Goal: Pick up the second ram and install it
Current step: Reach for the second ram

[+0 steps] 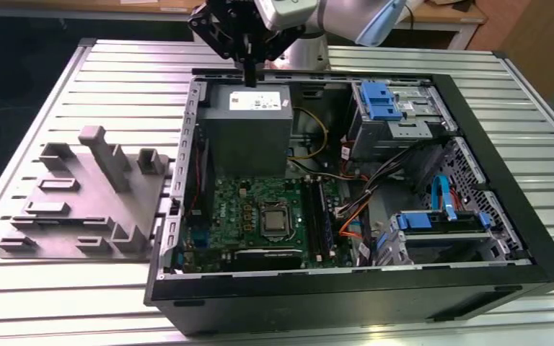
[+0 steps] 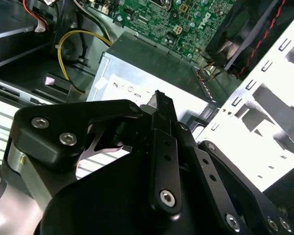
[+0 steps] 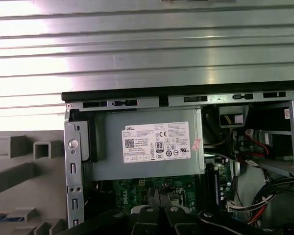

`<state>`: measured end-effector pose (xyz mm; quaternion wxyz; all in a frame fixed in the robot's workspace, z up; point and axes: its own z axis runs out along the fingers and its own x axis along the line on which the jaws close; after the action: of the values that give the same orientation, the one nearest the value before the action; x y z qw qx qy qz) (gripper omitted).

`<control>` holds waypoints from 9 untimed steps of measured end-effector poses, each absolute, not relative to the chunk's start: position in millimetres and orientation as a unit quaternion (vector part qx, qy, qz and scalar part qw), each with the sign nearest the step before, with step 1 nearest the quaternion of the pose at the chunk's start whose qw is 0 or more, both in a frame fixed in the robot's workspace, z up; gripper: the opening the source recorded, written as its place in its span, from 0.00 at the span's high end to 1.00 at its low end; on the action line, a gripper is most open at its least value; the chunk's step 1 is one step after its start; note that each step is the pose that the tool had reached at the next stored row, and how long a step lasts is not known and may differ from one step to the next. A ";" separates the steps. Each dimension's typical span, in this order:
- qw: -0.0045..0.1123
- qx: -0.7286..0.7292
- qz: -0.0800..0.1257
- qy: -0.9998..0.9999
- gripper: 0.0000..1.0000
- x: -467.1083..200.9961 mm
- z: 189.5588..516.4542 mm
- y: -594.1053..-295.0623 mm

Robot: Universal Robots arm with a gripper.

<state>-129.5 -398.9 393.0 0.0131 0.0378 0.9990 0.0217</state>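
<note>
The second ram (image 3: 5, 216) is, as best I can judge, the thin blue-edged strip lying in the grey moulded holder (image 3: 19, 171). That puts it well off to one side of the gripper (image 1: 250, 76) and outside the computer case (image 1: 354, 295), though too little of it shows to be sure.

The gripper carries nothing. In the exterior view its tips meet in one narrow black point, and in the second wrist view they are pinched together with no board between them. It hangs just above the outer edge of the grey power supply (image 1: 248, 126), clear of it. The green motherboard (image 1: 257, 209) and its long black memory slots (image 1: 320, 216) lie beyond the power supply, deeper in the case.

By my reading the work stands at the start of the pick: the stick is not in hand and nothing has been seated. A pick calls for parted jaws, the tool over the holder rather than the case, and a square grip on the stick's long thin edges.

The power supply's white label (image 3: 157, 143) carries dense print, a code square and rows of approval marks. A small pink tag (image 3: 196, 143) sits at its edge.
</note>
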 end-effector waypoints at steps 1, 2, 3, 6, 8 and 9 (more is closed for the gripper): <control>0.013 0.038 0.022 0.999 0.90 -131.4 393.0 -399.0; 0.013 0.038 0.022 0.999 0.90 -133.4 392.9 -398.9; 0.013 0.038 0.022 0.999 0.90 -135.7 392.8 -398.9; 0.013 0.038 0.022 0.999 0.90 -142.7 392.6 -398.9; 0.013 0.038 0.022 0.999 0.90 -148.3 392.4 -399.0; 0.013 0.038 0.022 0.999 0.90 -151.0 392.2 -398.9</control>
<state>-151.0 -398.9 392.2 0.0131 0.0379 0.9990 0.0217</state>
